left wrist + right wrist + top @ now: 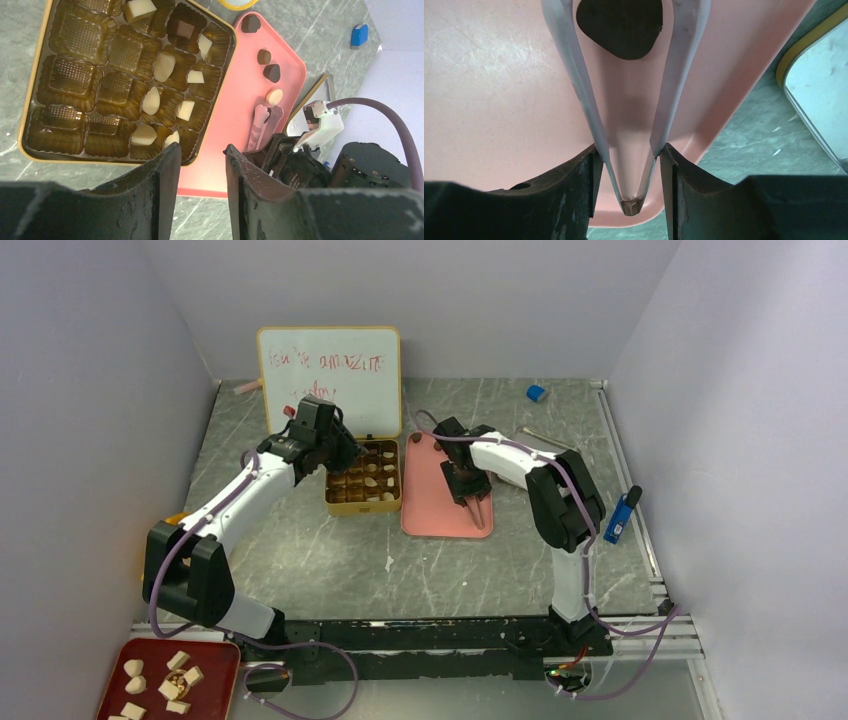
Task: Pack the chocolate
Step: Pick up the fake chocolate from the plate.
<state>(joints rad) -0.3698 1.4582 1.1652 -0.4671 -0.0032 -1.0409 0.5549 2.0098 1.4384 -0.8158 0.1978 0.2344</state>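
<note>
A gold box (363, 480) with a brown liner (75, 80) holds several pale chocolates (164, 66) and one dark piece (183, 28). Beside it, a pink tray (435, 502) carries dark pieces (271, 73) and a tan one (274, 96). My right gripper (468, 485) is shut on tongs (579, 75). The tongs' two arms flank a dark chocolate (620, 27) on the pink tray (499, 100), close against both its sides. My left gripper (201, 155) is open and empty. It hovers over the box's back part and also shows in the top view (343, 455).
A whiteboard (330, 365) with red writing stands behind the box. A yellow-rimmed flat panel (819, 95) lies right of the pink tray. A red tray (150, 660) with pale beige chunks sits at the near left. A blue cap (537, 393) lies at the back right, and a blue tool (622, 520) on the right rail.
</note>
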